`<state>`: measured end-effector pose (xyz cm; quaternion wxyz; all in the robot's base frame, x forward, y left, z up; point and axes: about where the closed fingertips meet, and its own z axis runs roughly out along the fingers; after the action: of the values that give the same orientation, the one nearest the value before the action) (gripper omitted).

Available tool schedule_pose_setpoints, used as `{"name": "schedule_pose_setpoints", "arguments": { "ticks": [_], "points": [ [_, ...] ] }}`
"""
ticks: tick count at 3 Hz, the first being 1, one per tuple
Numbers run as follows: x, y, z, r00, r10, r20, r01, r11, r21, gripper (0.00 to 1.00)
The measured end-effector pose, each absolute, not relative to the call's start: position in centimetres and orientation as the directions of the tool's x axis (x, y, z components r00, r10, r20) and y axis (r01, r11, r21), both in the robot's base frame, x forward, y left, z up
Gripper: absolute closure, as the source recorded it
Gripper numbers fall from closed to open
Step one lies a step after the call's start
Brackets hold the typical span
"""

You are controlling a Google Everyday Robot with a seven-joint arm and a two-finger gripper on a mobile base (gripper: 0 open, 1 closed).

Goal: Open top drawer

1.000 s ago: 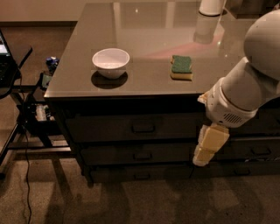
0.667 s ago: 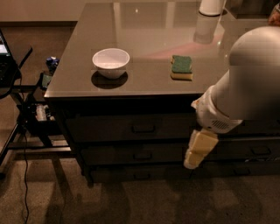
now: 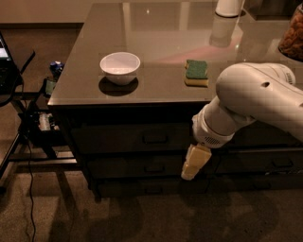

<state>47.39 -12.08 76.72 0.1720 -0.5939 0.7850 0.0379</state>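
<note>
The top drawer (image 3: 118,138) is a wide dark front just under the counter top, closed, with a small loop handle (image 3: 155,139) at its centre. My gripper (image 3: 194,163) is cream-coloured and hangs from the white arm (image 3: 255,99), pointing down in front of the drawer fronts. It is to the right of the handle and a little below it, about level with the second drawer (image 3: 123,168). It holds nothing that I can see. The arm hides the right end of the drawer stack.
On the glossy counter (image 3: 85,80) stand a white bowl (image 3: 120,66), a green sponge (image 3: 196,72), a white container (image 3: 229,7) and a jar (image 3: 292,35) at the right edge. A black stand with cables (image 3: 28,123) is to the left of the cabinet. Floor lies in front.
The arm has swung left and slightly down, carrying the gripper leftward along the drawer fronts, closer to the top drawer's handle. The drawers stay closed.
</note>
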Motion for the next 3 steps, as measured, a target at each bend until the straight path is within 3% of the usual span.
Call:
{"name": "schedule_pose_setpoints", "arguments": {
  "ticks": [3],
  "points": [
    [53.0,-9.6,71.1,-0.28,-0.893,-0.352,-0.917,0.357,-0.179,0.0]
  ]
}}
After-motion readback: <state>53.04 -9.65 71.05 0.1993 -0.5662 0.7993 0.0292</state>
